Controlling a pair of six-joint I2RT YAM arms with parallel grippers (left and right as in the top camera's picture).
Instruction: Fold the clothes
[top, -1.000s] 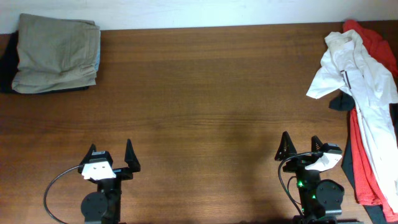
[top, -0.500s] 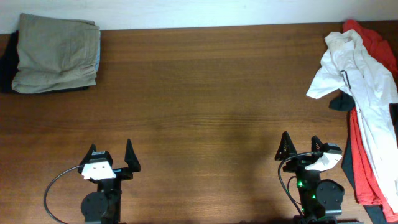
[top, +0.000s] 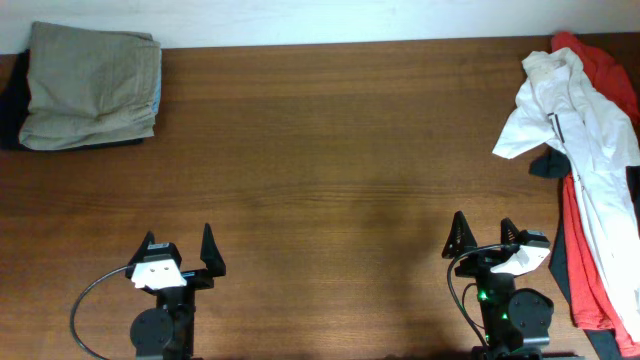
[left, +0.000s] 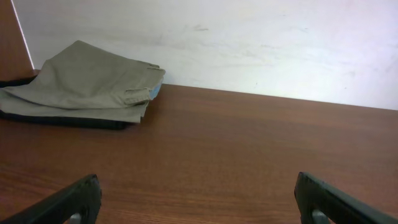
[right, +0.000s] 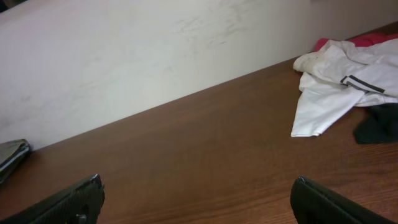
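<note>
Far-left stack: the khaki trousers (top: 92, 85) lie folded at the back left corner of the desk (top: 330, 150), on top of a dark garment (top: 8, 110).
Left claw (top: 178, 245): jaws spread wide, holding nothing, at the near edge and well apart from the stack.
Right claw (top: 482, 235): also spread and empty, near the pile but not touching it.
Right pile: a white garment (top: 575, 120) sprawls unfolded over a red one (top: 590, 270) and a dark piece (top: 550, 163).
Change: nothing has moved in the last second, so this is probably a pause before the pile is tackled.
Left wrist and overhead: a pale blue edge (left: 154, 92) shows at the khaki waistband.
Right wrist and overhead: a striped trim (right: 364, 83) on the white garment. The red shows in the right wrist view as a sliver, and its full length shows only in the overhead view.
</note>
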